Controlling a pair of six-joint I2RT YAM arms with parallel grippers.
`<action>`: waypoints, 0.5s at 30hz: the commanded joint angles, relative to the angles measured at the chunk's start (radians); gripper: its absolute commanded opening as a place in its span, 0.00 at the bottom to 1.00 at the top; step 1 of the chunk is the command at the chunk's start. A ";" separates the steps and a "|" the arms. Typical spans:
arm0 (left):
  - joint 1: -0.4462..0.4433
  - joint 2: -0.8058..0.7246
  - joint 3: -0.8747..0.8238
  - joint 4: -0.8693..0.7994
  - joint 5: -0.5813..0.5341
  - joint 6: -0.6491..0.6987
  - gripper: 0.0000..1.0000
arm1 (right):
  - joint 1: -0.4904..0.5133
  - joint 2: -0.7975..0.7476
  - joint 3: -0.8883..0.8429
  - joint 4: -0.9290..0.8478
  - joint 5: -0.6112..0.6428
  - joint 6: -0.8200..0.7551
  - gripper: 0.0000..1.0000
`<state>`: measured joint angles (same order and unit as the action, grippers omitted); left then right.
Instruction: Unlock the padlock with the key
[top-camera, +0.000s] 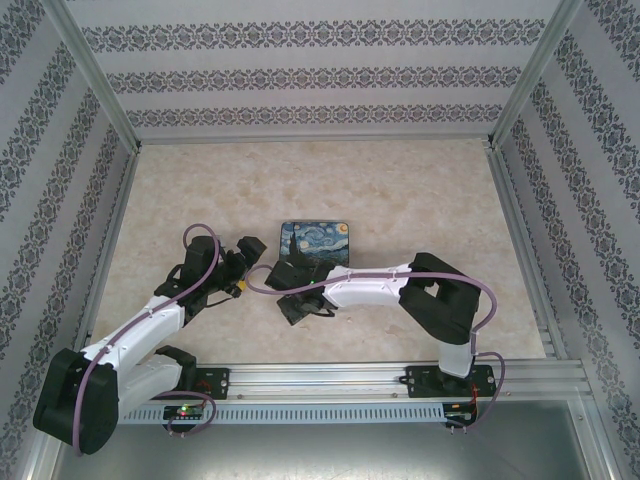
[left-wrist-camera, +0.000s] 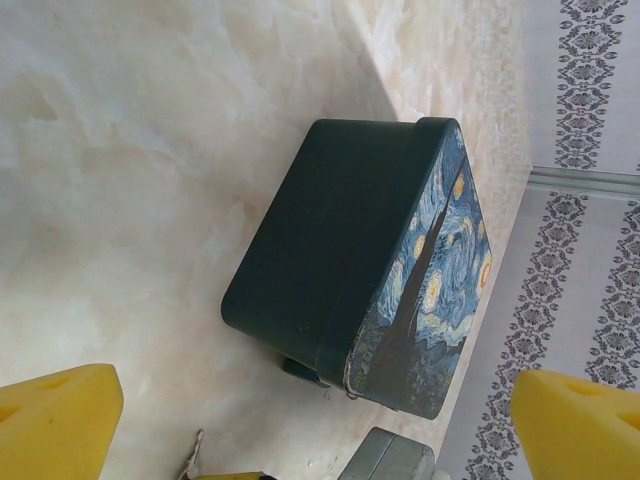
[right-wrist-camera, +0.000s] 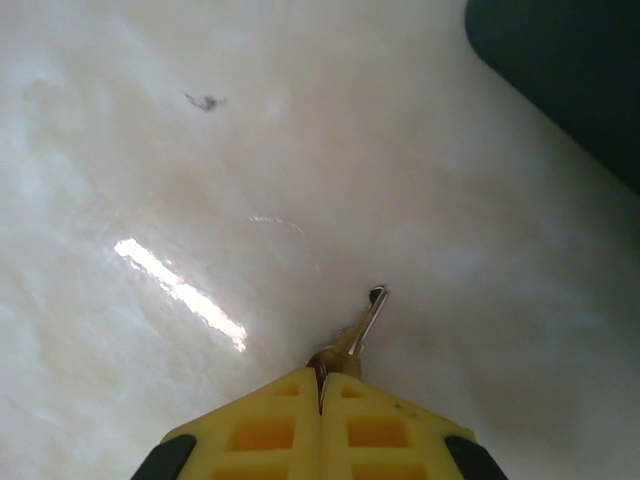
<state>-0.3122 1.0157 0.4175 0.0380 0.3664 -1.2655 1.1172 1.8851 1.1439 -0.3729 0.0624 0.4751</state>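
Silvery-brass key (right-wrist-camera: 361, 326) (yellow right tool (right-wrist-camera: 320, 388))

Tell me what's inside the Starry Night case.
Its contents are hidden: the case is shut, with its painted lid and dark side walls in sight. It lies on the marble table.
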 joint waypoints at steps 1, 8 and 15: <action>0.007 -0.012 0.009 0.027 0.007 -0.006 1.00 | 0.004 0.044 -0.066 -0.018 -0.036 0.012 0.00; 0.006 -0.014 -0.002 0.025 0.012 0.001 1.00 | -0.020 -0.050 -0.109 0.027 -0.071 0.026 0.00; 0.006 -0.002 -0.005 0.034 0.029 0.007 1.00 | -0.038 -0.119 -0.142 0.059 -0.097 0.054 0.00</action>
<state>-0.3122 1.0149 0.4175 0.0383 0.3729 -1.2652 1.0882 1.7985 1.0252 -0.2977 -0.0128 0.5026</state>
